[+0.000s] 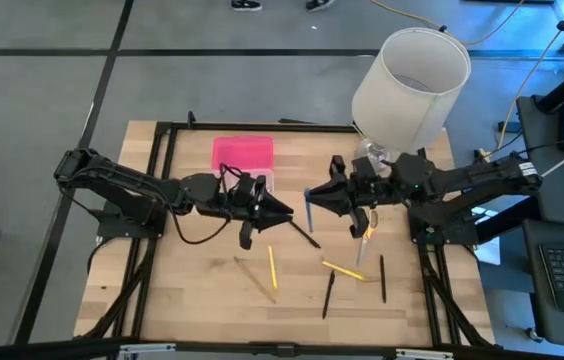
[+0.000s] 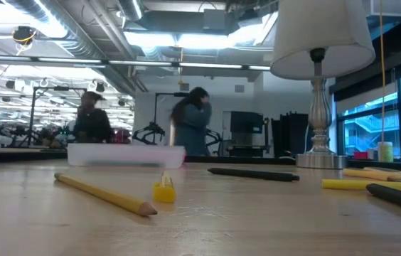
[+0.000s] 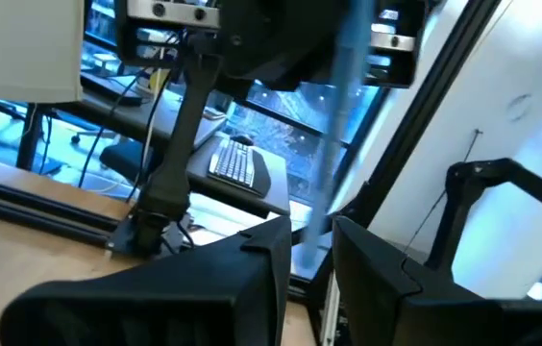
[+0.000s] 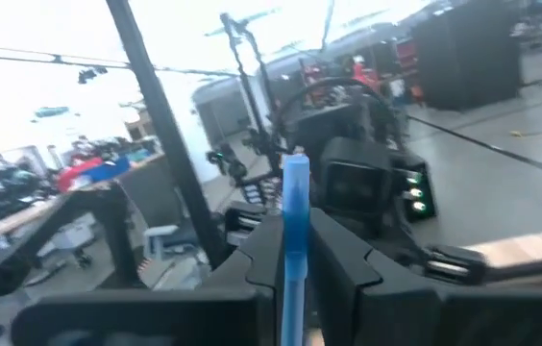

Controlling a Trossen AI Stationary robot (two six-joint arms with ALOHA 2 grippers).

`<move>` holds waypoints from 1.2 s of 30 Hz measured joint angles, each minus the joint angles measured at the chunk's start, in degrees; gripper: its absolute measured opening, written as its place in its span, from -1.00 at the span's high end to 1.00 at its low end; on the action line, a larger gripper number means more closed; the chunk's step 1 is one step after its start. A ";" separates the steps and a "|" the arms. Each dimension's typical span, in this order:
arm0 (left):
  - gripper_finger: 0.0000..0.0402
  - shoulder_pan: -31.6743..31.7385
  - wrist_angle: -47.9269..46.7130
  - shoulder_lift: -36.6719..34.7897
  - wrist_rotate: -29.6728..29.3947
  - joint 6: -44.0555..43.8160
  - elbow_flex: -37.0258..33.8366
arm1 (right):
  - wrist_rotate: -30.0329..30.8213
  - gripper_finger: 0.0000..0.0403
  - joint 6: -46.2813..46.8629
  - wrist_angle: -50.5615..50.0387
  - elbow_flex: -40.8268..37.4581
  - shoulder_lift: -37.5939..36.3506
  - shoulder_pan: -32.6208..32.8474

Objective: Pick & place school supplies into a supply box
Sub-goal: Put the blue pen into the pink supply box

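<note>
A: We count six pens and pencils loose on the tabletop [image 1: 202, 300], one pink box [image 1: 243, 155] at the back.

B: Agreed. Right pincer [image 1: 314, 198] is clamped on one blue pen [image 4: 295, 231], held up mid-table. Left pincer [image 1: 287, 211]: narrow gap, can't tell.

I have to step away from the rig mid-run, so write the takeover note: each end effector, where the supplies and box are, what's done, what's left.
Right end effector: shut on a thin blue pen, raised mid-table.
Left end effector: mid-table facing the right one; nothing visibly held, closure unclear.
Flat supply box with hot-pink lid: far side of the wooden table, left of the white lampshade.
Still loose on the table: a wooden yellow pencil, two yellow markers, three black pens.
Done: blue pen picked. Whether anything is in the box is not visible.
Left: box the blue pen, then the rest.
</note>
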 joint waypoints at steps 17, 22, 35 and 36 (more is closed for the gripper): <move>0.64 0.01 -0.09 0.00 3.41 -1.53 0.00 | -0.08 0.80 -1.09 7.28 -0.04 5.16 0.62; 0.64 -0.37 0.55 0.00 9.09 -1.53 0.00 | -0.06 0.80 -1.25 8.94 -0.04 5.16 0.62; 0.64 -0.31 1.84 0.00 9.03 1.53 0.00 | -0.02 0.80 -0.91 11.65 -0.04 5.12 0.41; 0.64 -0.31 1.84 0.00 9.02 1.84 0.00 | -0.02 0.80 -0.89 11.63 -0.04 5.12 0.41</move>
